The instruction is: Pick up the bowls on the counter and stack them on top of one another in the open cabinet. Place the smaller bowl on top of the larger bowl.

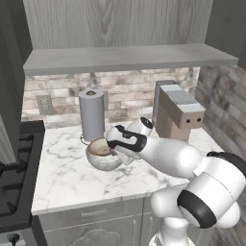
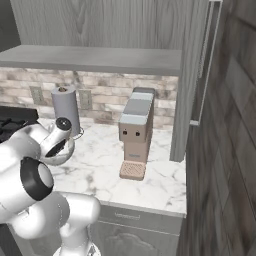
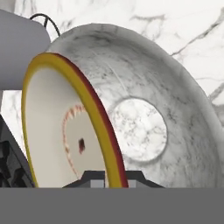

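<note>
The smaller bowl (image 3: pixel 57 131) sits inside the larger bowl (image 1: pixel 103 160), which rests on the counter (image 1: pixel 72 178) just in front of the grey paper towel roll (image 1: pixel 92 114). In the hand view the tool (image 3: pixel 111 177) is clamped on the small bowl's yellow-and-red rim. Right of the bowls stands a tan coffee machine (image 1: pixel 177 111). Above, the open cabinet (image 1: pixel 125 56) shelf is bare.
</note>
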